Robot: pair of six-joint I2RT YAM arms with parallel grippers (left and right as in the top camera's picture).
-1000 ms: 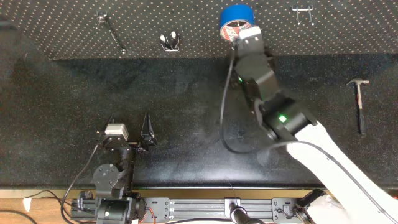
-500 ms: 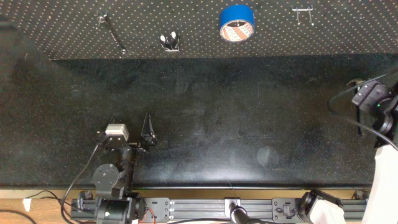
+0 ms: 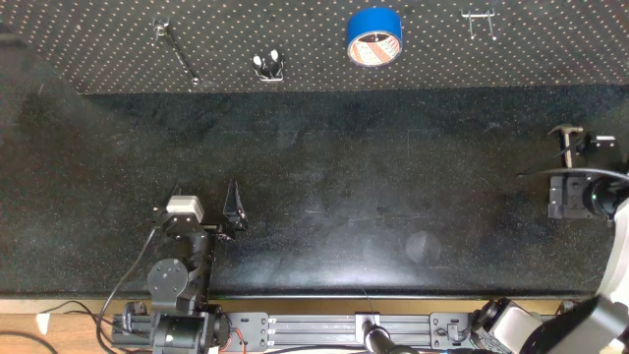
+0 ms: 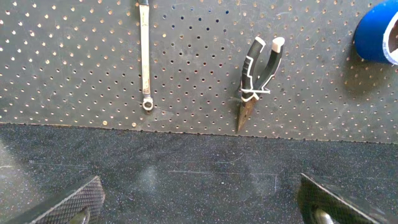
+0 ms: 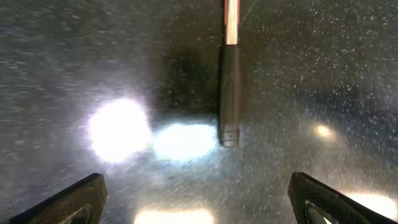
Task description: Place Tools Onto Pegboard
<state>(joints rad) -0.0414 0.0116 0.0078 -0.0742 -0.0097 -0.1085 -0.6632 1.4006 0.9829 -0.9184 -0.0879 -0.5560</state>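
**Right gripper** point(image 5: 199, 202): fingers spread wide, nothing between them. It hangs over the black mat point(image 5: 74, 68), pointing down.

- Just ahead of the open jaws the hammer point(image 5: 229, 93) lies flat on the mat. The butt of its dark grip is nearest the gripper, and the metal shaft runs away from it.
- The handle lies close to the line midway between the two fingers. The spread appears set to straddle the grip for a pickup. There is no contact.

**Left gripper** point(image 4: 202, 205): fingers spread and empty. It sits high over the mat and faces the pegboard, well apart from every tool.

**Pegboard** point(image 3: 79, 39): the holder, standing beyond both grippers at the far edge of the mat. Contents:

- Wrench point(image 4: 145, 56): hangs from its upper end, ring end down, ahead of the left gripper.
- Pliers point(image 4: 255, 74): hang nose down with the handles up, ahead of the left gripper on the side nearer the right gripper.
- Blue tape roll point(image 4: 376, 31): hangs on the board farther along toward the right gripper's side.
- Empty hook point(image 3: 479, 22): far ahead of the right gripper, past the hammer's head. It carries nothing and is the likely seat for the hammer.
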